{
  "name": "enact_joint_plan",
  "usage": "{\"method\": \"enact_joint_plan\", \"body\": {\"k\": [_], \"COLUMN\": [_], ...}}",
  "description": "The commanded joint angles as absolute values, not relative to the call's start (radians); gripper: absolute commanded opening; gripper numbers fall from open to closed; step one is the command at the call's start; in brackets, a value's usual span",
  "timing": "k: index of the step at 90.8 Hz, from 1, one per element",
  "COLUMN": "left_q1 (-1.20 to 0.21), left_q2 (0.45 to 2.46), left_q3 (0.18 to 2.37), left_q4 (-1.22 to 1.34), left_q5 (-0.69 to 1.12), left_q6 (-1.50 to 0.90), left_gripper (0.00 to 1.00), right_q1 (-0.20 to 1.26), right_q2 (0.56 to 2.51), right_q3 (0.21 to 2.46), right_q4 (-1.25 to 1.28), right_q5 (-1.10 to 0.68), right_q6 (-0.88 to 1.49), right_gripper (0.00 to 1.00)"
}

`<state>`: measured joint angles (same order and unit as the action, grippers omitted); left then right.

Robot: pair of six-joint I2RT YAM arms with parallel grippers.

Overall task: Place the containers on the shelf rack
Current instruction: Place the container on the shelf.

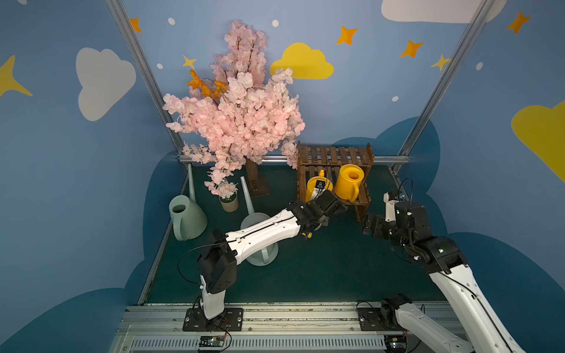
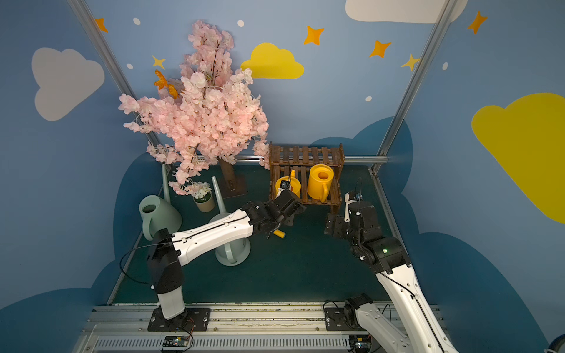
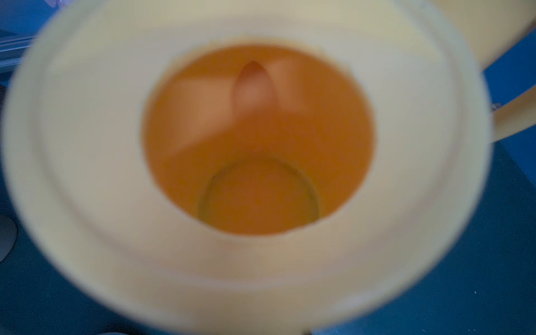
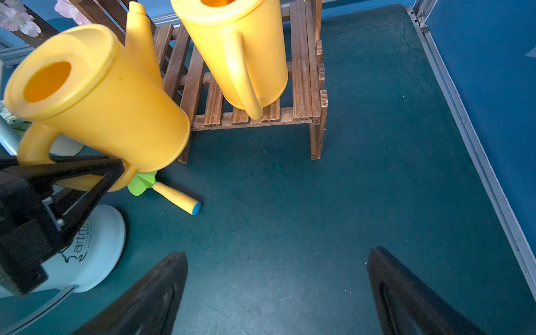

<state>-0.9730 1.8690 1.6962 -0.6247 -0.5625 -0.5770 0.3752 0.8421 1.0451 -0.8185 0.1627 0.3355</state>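
Right pincer [image 4: 277,252] gapes wide, empty, over the desk [image 4: 290,203] near the right end of the shelf rack [image 4: 301,87]. Left pincer [image 4: 111,174] grips the tilted yellow can [image 4: 116,110] by its handle; its base hangs at the lower tier's near-left corner, spout pointing far.

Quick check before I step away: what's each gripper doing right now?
Left gripper: closed on the handle of a yellow can.
Right gripper: open, holding nothing.
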Motion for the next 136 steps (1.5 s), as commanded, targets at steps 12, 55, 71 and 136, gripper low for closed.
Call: {"method": "enact_joint_plan", "body": {"k": [12, 55, 71, 136], "left_q1": [-0.956, -0.941, -0.935, -0.908], "left_q2": [1.912, 1.996, 2.024, 2.005], "left_q3": [1.757, 1.828, 1.856, 1.926], "left_q4": [-0.632, -0.635, -0.634, -0.722], "left_q5": [-0.578, -0.604, -0.610, -0.491], "left_q6": [-0.596, -0.584, -0.581, -0.566], "left_gripper": [0.02, 0.02, 0.03, 0.02], "right_q1": [0.382, 0.387, 0.391, 0.394], "right_q2": [0.838, 0.825, 0.818, 0.815], "right_q3": [1.033, 1.018, 1.013, 0.999], "right_q4": [-0.799, -0.799, -0.799, -0.787], "right_q5": [0.157, 0.156, 0.159, 0.160], "right_q6": [0.330, 0.334, 0.340, 0.345], "right_gripper": [0.98, 0.98, 0.98, 0.98]}}
